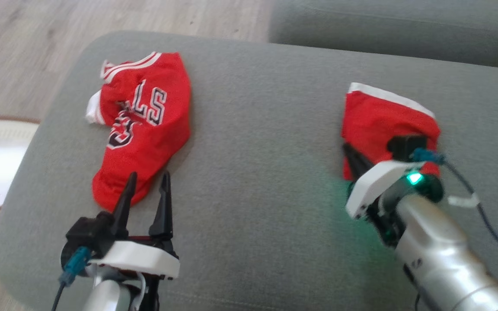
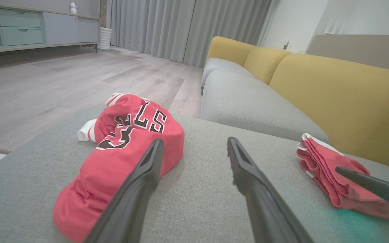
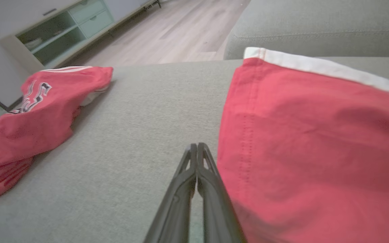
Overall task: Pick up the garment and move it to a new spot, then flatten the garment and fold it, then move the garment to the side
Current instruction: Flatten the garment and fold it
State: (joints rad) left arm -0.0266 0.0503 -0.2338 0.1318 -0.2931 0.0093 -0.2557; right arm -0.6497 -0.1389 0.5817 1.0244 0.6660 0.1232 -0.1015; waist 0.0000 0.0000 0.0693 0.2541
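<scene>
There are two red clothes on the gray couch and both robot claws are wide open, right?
Not quite. The left gripper is open, by the red jersey, but the right gripper is shut, fingers pressed together beside the red garment with white trim. The right wrist view shows that. Both red clothes do lie on the gray couch cushion.

We find the left gripper (image 1: 149, 175) at the lower left of the head view, its two dark fingers (image 2: 140, 189) spread wide and pointing forward. We find the right gripper (image 3: 197, 145) with its fingers pressed together tip to tip. The right forearm (image 1: 439, 250) angles in from the lower right, a green light (image 1: 413, 178) lit at its wrist.
</scene>
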